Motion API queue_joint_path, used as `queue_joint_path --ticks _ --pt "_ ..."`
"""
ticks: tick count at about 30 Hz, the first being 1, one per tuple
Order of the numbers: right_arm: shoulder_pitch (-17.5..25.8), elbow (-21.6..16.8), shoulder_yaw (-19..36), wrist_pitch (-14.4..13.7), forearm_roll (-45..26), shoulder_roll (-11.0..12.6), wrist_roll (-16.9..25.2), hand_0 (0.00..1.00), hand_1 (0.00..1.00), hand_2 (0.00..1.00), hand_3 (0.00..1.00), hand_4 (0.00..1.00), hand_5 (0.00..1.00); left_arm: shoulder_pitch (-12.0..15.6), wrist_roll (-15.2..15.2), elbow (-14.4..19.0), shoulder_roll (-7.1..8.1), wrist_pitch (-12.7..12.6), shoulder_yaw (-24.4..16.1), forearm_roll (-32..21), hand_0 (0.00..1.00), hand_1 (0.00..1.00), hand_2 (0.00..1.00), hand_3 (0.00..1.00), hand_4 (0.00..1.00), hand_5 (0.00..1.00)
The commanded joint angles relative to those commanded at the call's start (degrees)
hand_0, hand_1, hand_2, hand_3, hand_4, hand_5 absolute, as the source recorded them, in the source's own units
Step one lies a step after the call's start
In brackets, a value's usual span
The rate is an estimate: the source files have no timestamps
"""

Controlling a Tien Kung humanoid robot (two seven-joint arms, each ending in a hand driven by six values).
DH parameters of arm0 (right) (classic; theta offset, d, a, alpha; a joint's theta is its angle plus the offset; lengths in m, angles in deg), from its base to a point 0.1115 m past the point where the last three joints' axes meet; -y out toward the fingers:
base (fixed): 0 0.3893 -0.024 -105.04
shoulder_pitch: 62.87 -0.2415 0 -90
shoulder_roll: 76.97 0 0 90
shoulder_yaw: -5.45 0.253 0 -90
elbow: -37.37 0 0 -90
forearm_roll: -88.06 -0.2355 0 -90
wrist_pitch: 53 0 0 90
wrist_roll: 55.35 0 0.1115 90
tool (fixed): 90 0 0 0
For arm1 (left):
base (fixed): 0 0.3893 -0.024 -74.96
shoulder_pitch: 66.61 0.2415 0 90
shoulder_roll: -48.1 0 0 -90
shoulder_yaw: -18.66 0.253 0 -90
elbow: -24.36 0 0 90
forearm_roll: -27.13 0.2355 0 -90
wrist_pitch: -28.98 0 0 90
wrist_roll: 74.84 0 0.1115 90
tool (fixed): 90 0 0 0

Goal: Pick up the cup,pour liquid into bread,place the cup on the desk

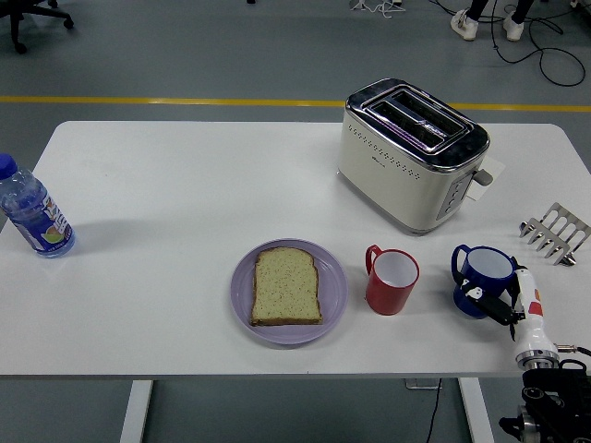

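A blue one-handled cup (483, 273) is near the table's front right, held by my right hand (497, 305), whose dark fingers wrap its lower right side. The white forearm comes up from the bottom right corner. I cannot tell whether the cup rests on the table or hangs just above it. A red cup (392, 281) stands upright to its left, empty-looking with a white inside. A slice of bread (286, 286) lies flat on a purple plate (242, 297) left of the red cup. My left arm is out of view.
A cream toaster (411, 152) stands behind the cups. A metal toast rack (554, 232) sits at the right edge. A water bottle (32, 212) stands at the far left edge. The table's near edge runs just below the plate.
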Motion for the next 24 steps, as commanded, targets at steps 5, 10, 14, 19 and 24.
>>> queue_joint_path --ticks 5,10,14,19,24 --pt "0.0 -0.2 0.2 0.3 0.6 0.0 0.2 0.831 0.693 0.839 0.885 0.906 0.215 -0.1 0.0 0.0 -0.01 0.0 -0.2 0.1 0.638 0.648 0.66 0.561 0.323 0.848" --pt "-0.1 -0.3 0.7 0.3 1.2 0.0 0.3 0.868 0.719 0.885 0.956 0.924 0.22 -0.3 0.0 0.0 -0.07 0.0 -0.4 0.2 0.637 0.647 0.66 0.56 0.323 0.845" --pt "0.0 -0.6 1.3 0.5 1.3 0.1 0.5 0.876 0.727 0.896 0.978 0.94 0.218 -0.4 0.0 0.0 -0.06 0.0 -0.5 0.2 0.637 0.647 0.659 0.56 0.324 0.845" --pt "0.5 -1.4 2.3 0.6 2.0 0.0 0.6 0.894 0.745 0.903 0.988 0.943 0.221 -0.4 0.0 0.0 -0.01 0.0 -0.7 0.3 0.637 0.647 0.659 0.559 0.324 0.837" --pt "1.2 -3.1 3.2 0.5 2.6 0.1 0.4 0.907 0.76 0.91 0.998 0.952 0.228 -0.5 0.0 0.0 0.01 0.0 -0.7 0.5 0.637 0.646 0.658 0.558 0.326 0.834"
